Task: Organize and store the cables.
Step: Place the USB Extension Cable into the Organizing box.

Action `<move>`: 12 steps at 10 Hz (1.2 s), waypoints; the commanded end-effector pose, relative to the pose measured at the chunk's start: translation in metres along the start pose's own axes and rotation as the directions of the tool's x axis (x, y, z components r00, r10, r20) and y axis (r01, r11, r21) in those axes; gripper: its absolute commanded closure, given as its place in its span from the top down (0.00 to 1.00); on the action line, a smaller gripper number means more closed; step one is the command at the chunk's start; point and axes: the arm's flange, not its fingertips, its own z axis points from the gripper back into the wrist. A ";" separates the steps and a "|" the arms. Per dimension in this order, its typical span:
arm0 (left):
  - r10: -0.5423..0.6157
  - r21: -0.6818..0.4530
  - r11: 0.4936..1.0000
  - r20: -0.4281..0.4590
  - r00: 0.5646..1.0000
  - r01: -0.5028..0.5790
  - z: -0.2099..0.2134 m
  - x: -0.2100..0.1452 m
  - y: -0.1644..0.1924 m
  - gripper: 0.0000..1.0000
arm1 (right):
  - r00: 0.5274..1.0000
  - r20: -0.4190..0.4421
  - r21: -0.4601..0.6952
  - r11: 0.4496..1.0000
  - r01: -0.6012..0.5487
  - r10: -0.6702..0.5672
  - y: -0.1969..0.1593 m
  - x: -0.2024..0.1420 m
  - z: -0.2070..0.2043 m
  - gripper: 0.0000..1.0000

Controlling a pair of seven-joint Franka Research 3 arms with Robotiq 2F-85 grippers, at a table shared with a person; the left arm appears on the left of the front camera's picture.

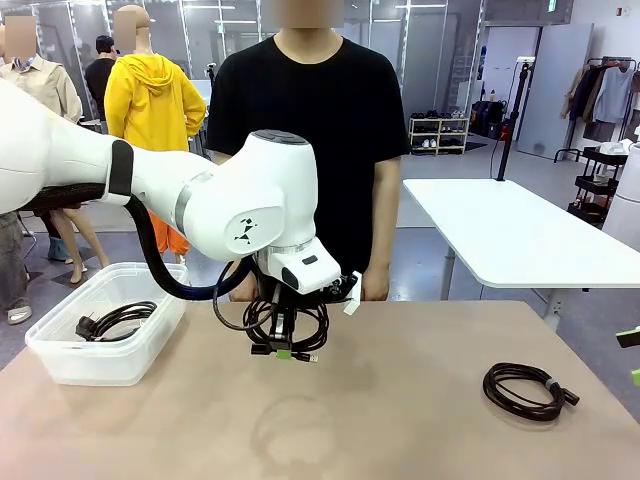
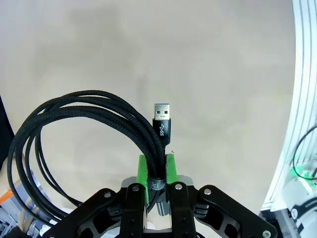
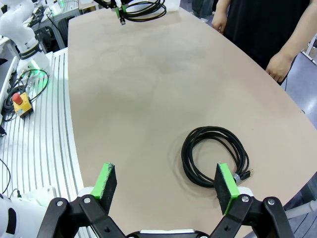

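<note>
One coil (image 2: 106, 106) pinched in left gripper (image 2: 156, 171); right gripper (image 3: 165, 183) spread wide; thin grip, loops may snag bin (image 1: 80, 365) rim.

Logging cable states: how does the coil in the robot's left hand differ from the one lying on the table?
The held coil hangs above the table, pinched in the shut left hand; the loose coil lies flat before the open right hand. The held coil's USB plug juts past the pads; the loose coil's plug lies on the table. Both are black round coils.
</note>
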 end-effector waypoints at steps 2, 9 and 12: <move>0.010 -0.002 1.000 -0.002 1.000 -0.010 -0.001 -0.001 0.000 0.00 | 1.000 0.017 -0.006 1.000 0.007 -0.007 -0.001 0.003 0.000 1.00; -0.138 0.102 0.986 0.043 0.989 0.134 0.051 -0.174 0.017 0.16 | 1.000 0.017 -0.006 1.000 0.007 -0.007 -0.001 0.003 0.000 1.00; -0.147 0.195 0.971 0.028 0.989 0.139 0.058 -0.293 0.025 0.16 | 1.000 0.017 -0.006 1.000 0.007 -0.007 -0.001 0.003 0.000 1.00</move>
